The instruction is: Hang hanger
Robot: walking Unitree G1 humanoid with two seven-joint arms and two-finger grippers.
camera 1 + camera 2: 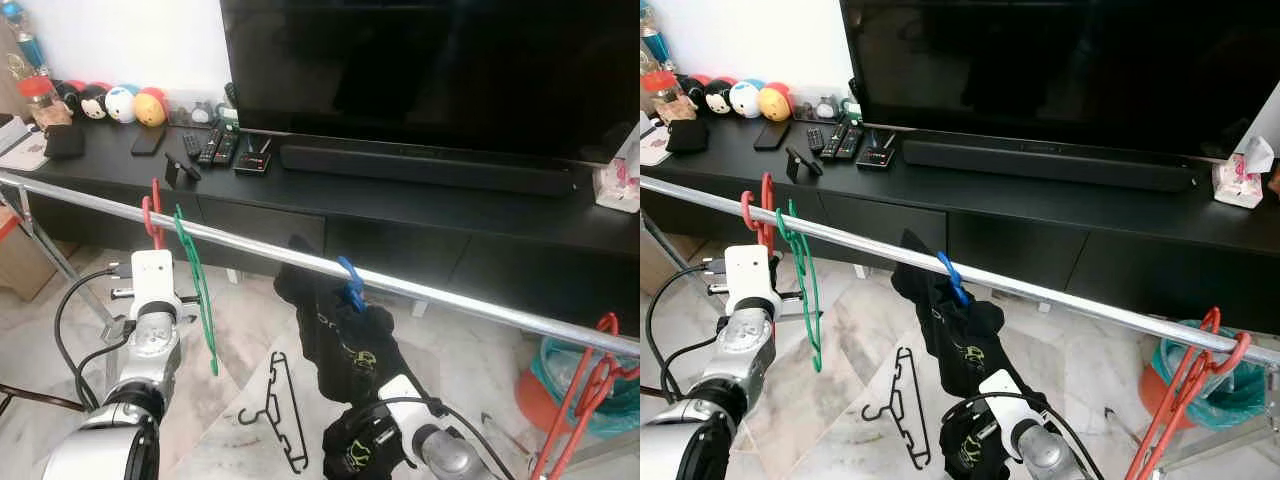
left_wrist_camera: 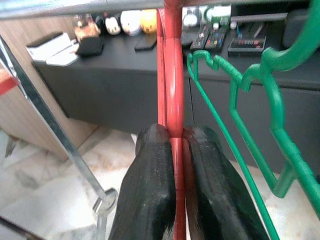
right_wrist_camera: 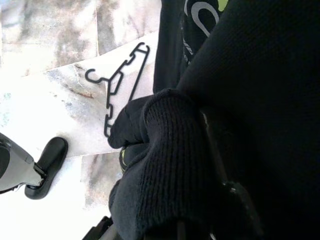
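Red hanger (image 2: 170, 90) clenched by left tool (image 2: 179, 145) (right tool's state hidden).

The left arm (image 1: 115, 420) comes up from the lower left corner of the head view, silver, with black cables looping beside the wrist. Its white wrist block stands near the left middle of the frame, pointing upward. The left gripper (image 2: 178, 142) has its two black fingers (image 2: 152, 190) pressed together from both sides on a thin red hanger (image 2: 170, 75), with almost no gap between them. The right arm (image 1: 440, 450) lies low at the bottom right of center, bent inward. The right gripper (image 3: 190, 220) is covered by dark cloth (image 3: 170, 165), so the position of its fingers is hidden.
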